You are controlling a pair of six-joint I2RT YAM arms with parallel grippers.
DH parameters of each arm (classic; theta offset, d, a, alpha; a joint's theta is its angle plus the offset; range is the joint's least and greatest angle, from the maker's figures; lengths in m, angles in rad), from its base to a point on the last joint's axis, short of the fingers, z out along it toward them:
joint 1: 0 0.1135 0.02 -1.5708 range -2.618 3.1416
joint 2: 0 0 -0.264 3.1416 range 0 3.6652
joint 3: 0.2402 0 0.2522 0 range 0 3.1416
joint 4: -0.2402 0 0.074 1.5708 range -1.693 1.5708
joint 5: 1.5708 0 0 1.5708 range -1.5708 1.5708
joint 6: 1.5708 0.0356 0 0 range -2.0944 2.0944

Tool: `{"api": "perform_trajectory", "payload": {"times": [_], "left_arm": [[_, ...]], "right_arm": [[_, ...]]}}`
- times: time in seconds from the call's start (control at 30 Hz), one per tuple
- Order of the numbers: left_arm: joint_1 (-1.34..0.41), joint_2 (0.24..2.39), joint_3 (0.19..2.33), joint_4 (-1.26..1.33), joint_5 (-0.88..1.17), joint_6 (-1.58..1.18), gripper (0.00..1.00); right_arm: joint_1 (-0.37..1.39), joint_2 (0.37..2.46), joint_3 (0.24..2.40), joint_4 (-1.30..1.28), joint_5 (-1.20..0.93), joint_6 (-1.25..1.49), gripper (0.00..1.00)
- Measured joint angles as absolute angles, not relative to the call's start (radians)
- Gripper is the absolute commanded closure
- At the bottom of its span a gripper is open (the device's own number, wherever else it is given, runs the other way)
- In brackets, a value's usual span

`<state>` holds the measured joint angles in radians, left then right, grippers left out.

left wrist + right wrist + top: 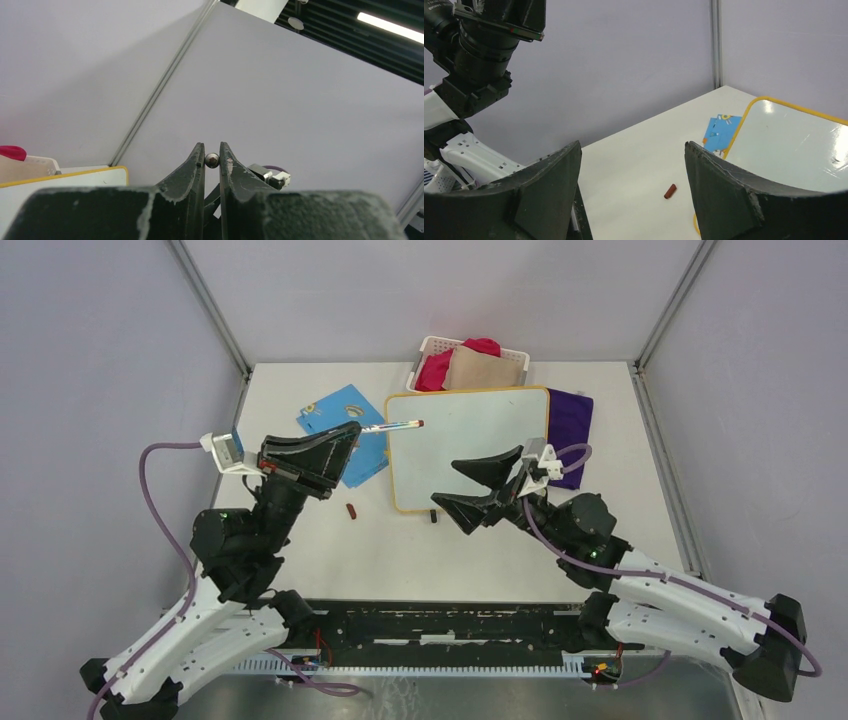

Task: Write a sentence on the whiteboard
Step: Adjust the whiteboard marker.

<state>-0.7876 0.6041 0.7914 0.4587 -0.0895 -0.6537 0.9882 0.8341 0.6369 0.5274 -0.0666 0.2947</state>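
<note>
The whiteboard (480,430), white with a thin yellow frame, stands tilted at the table's centre; its far-right corner shows in the left wrist view (65,181), and more of it in the right wrist view (794,145). The sentence is out of view; the board's visible face looks bare. My left gripper (357,428) is shut on a marker (395,425), whose dark-red tip reaches over the board's top-left corner. The marker's round grey end (212,160) sits between the left gripper's (212,149) fingertips. My right gripper (443,481) hangs open and empty over the board's near-left part (631,155).
A small red cap (350,510) (670,191) lies on the table left of the board. A blue card (340,415) (719,132) lies under my left gripper. A purple cloth (570,420) lies right of the board. Behind the board stands a white basket (430,345) of cloths.
</note>
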Motion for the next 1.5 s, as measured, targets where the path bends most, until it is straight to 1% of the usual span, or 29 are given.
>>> {"api": "perform_trajectory", "payload": {"times": [0.27, 0.57, 0.8, 1.13, 1.33, 1.5], "left_arm": [[-0.788, 0.62, 0.813, 0.506, -0.132, -0.695, 0.98], [-0.788, 0.727, 0.861, 0.602, -0.12, -0.757, 0.98], [-0.788, 0.761, 0.861, 0.673, -0.08, -0.817, 0.98], [-0.788, 0.765, 0.844, 0.739, -0.046, -0.891, 0.98], [-0.788, 0.763, 0.841, 0.739, -0.043, -0.894, 0.98], [-0.788, 0.767, 0.84, 0.738, -0.025, -0.905, 0.98]], "right_arm": [[0.988, 0.905, 0.711, 0.651, -0.106, 0.337, 0.22], [0.988, 0.924, 0.771, 0.765, -0.127, 0.408, 0.24], [0.983, 1.035, 0.886, 0.846, -0.175, 0.529, 0.25], [0.947, 1.2, 0.953, 1.011, -0.231, 0.751, 0.31], [0.937, 1.23, 0.994, 1.05, -0.248, 0.809, 0.34], [0.931, 1.23, 1.013, 1.066, -0.255, 0.822, 0.39]]}}
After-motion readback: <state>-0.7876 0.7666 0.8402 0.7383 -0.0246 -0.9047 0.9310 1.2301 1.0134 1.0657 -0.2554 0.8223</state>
